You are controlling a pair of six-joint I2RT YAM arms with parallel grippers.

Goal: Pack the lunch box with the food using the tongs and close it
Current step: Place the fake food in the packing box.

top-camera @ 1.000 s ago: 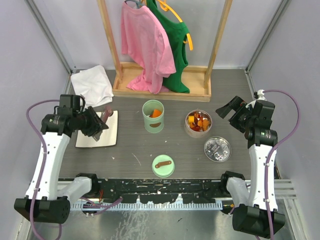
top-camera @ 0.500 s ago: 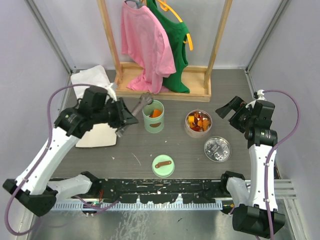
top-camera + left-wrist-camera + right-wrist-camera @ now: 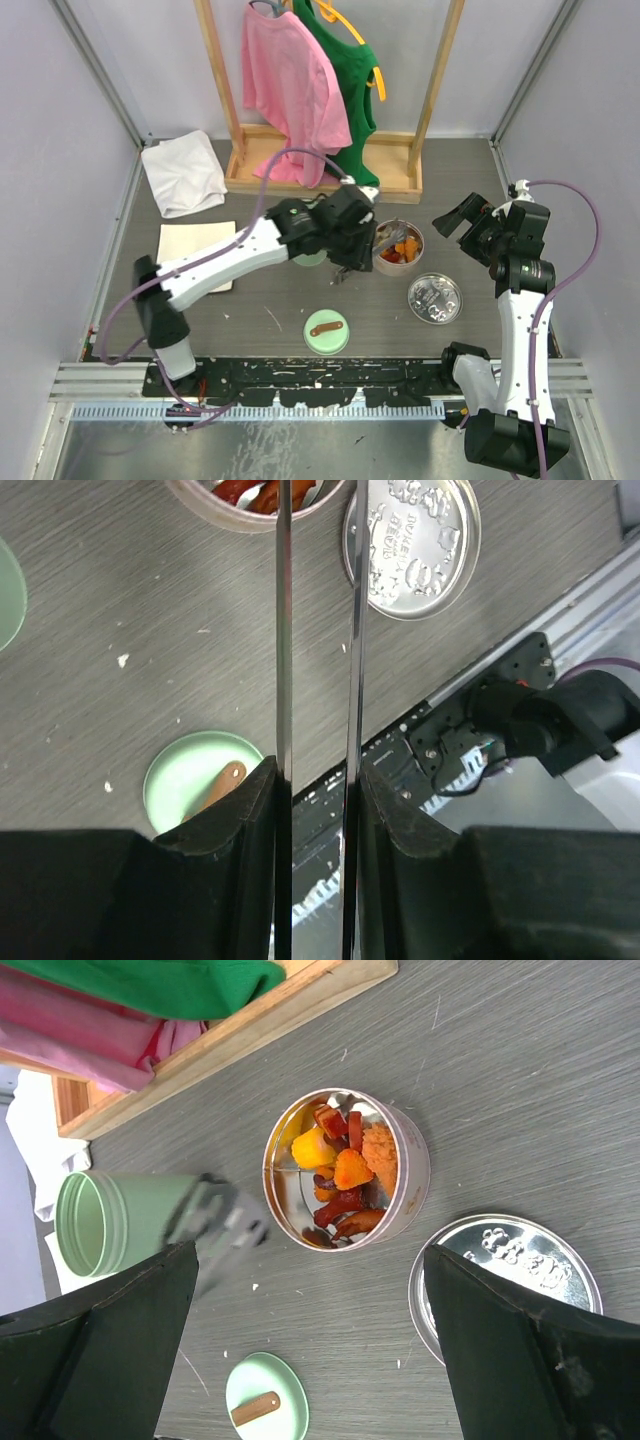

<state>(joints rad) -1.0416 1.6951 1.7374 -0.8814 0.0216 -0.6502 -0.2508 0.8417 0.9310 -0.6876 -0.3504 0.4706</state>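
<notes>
packing seems barely begun: left gripper (image 3: 315,775) pinches the tongs (image 3: 283,630), tips ahead in the food (image 3: 340,1175); lunch box (image 3: 95,1225) unlidded, right gripper (image 3: 310,1260) splayed wide

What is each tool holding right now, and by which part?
Left tool grips the tongs across both arms, tips toward the food; right tool is open, empty.

A wooden rack (image 3: 400,183) stands at the back of the dark grey, wood-grained bench (image 3: 250,320). A pink shirt (image 3: 290,90) and a green shirt (image 3: 350,100) hang from it, their hems reaching its base. Left of the rack lies a folded white cloth (image 3: 183,175). Pale, plain walls (image 3: 150,50) rise behind and beside the rack, with slanting metal posts (image 3: 100,75) at the corners. The light is even and soft.
</notes>
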